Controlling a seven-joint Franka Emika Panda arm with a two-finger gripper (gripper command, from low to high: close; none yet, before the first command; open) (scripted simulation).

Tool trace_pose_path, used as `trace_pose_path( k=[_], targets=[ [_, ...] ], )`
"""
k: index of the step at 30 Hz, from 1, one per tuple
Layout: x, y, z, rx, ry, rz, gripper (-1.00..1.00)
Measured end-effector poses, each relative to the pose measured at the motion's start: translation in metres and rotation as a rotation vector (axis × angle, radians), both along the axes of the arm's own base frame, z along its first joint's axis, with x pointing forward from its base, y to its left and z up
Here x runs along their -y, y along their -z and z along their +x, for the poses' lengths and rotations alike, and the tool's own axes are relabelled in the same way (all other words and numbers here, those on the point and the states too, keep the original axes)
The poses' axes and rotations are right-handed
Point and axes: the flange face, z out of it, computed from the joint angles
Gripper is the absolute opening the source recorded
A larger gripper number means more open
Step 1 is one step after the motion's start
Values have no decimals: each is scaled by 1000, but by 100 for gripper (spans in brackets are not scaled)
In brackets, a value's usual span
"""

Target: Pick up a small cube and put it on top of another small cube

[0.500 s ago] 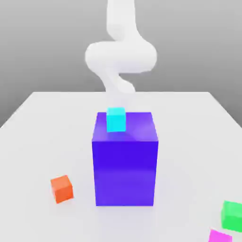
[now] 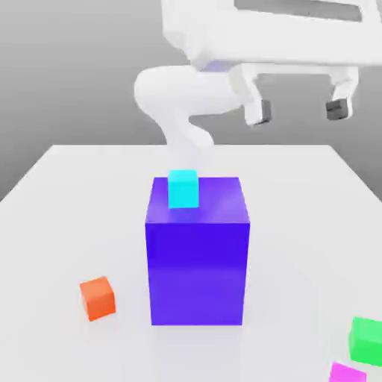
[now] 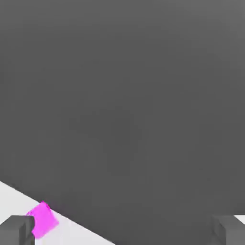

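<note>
With the hand [image 2: 298, 110] held high, fingers spread wide and empty, a small cube should be chosen (the magenta cube [image 3: 42, 219] lies nearest) and approached squarely from above.

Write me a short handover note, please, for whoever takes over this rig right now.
Claw: open, empty, high above the table, toward the exterior view's right.
Cubes: cyan cube sits on the big blue block; orange cube, green cube and magenta cube lie apart on the table.
Done: nothing picked, nothing stacked on another small cube.
Left: grasp one small cube and set it on another.
</note>
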Motion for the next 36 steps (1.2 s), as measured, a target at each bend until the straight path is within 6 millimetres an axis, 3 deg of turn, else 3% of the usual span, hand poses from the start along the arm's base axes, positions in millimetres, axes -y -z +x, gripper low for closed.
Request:
trace_pose_path(
  k=[8, 14, 20, 21, 28, 32, 36],
  targets=[
    [-64, 135, 22, -159, -263, -103, 0],
    [-100, 243, 14, -275, -454, -183, 0],
    [-114, 342, 5, -325, -541, -218, 0],
    [-114, 351, 5, -326, -542, -218, -100],
    [-114, 351, 4, -328, -543, -218, -100],
    [-117, 300, 2, -327, -554, -220, -100],
    [-159, 259, -46, -308, -740, -251, -100]
  ],
)
